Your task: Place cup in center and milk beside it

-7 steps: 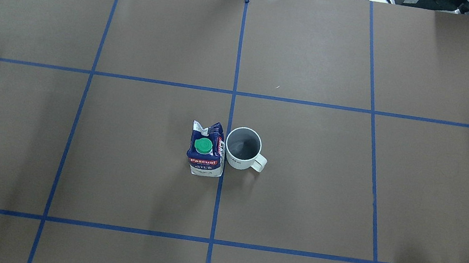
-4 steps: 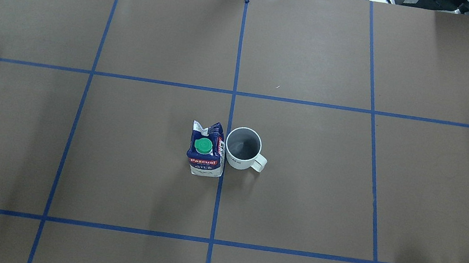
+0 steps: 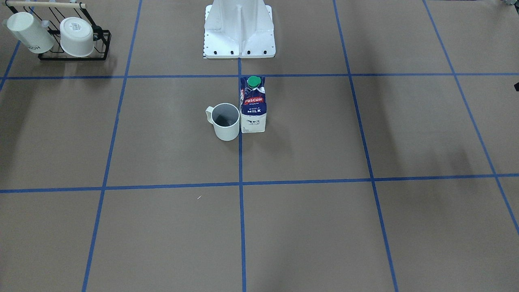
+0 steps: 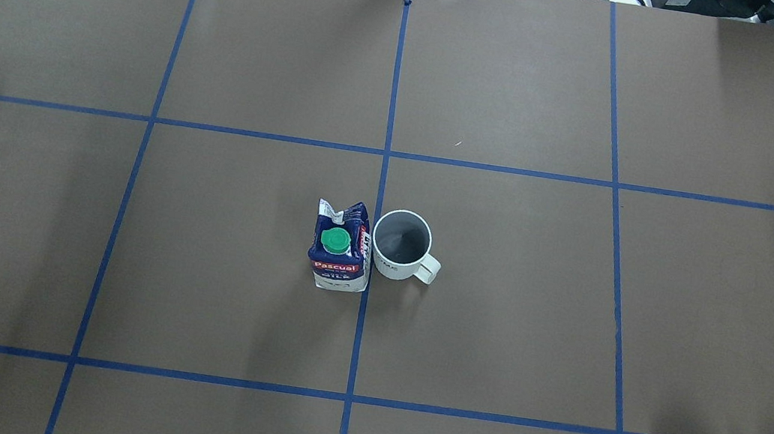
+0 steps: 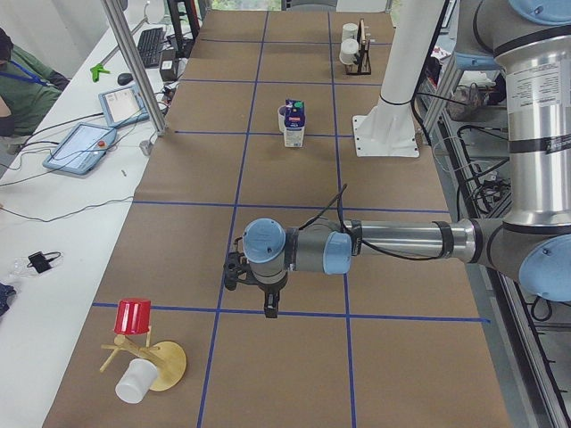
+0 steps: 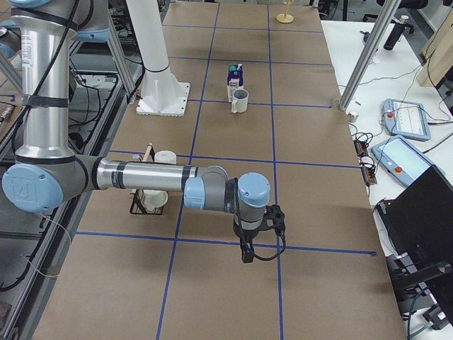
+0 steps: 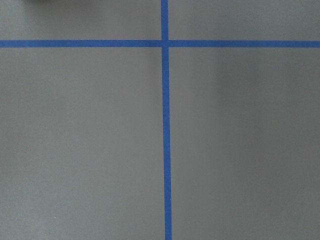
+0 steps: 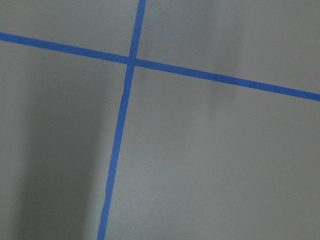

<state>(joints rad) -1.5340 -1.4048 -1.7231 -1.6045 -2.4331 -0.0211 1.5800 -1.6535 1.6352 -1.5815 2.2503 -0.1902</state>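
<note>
The white cup (image 4: 402, 242) with a dark grey inside stands upright at the center of the table, just right of the blue tape line (image 4: 358, 334), handle to the right. The navy and white milk carton (image 4: 340, 252) with a green cap stands upright close against its left side. Both also show in the front view, cup (image 3: 226, 123) and milk (image 3: 253, 106). My left gripper (image 5: 268, 308) hangs over the table far from them; my right gripper (image 6: 249, 253) does likewise. I cannot tell whether either is open or shut. Both wrist views show only bare table and tape.
A black wire rack (image 3: 73, 54) holding two other white cups stands at the table's corner on my right. A wooden stand with a red cup (image 5: 134, 316) and a white cup sits at the left end. The robot base plate (image 3: 239, 50) is in front of the carton.
</note>
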